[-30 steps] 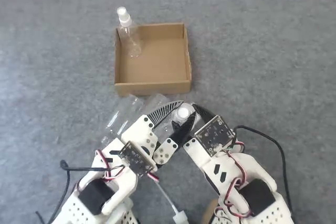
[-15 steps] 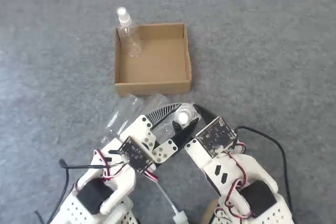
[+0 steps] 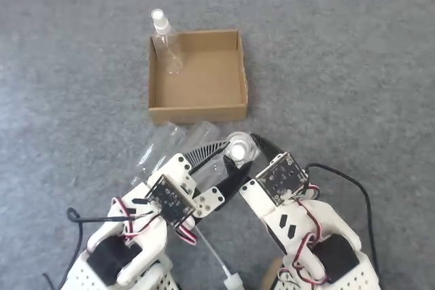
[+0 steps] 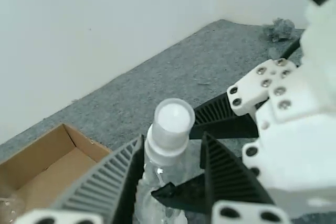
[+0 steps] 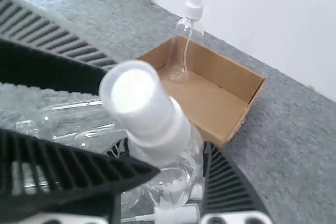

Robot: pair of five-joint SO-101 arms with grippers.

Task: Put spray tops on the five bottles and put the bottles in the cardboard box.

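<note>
Grey surface (image 3: pixel 353 66): the box (image 3: pixel 197 110) sits at 12 o'clock, a topped bottle (image 3: pixel 168 49) leaning in its 11 o'clock corner. At 6 o'clock the right end effector (image 5: pixel 181 163) alone clamps the held bottle (image 3: pixel 238 149). Bare bottles (image 3: pixel 163 144) lie at 8 o'clock.

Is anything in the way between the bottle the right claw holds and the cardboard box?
Nothing visible. Only bare grey carpet lies between the clear plastic bottle with a white spray top and the open brown cardboard box, where one capped bottle stands in a far corner.
</note>
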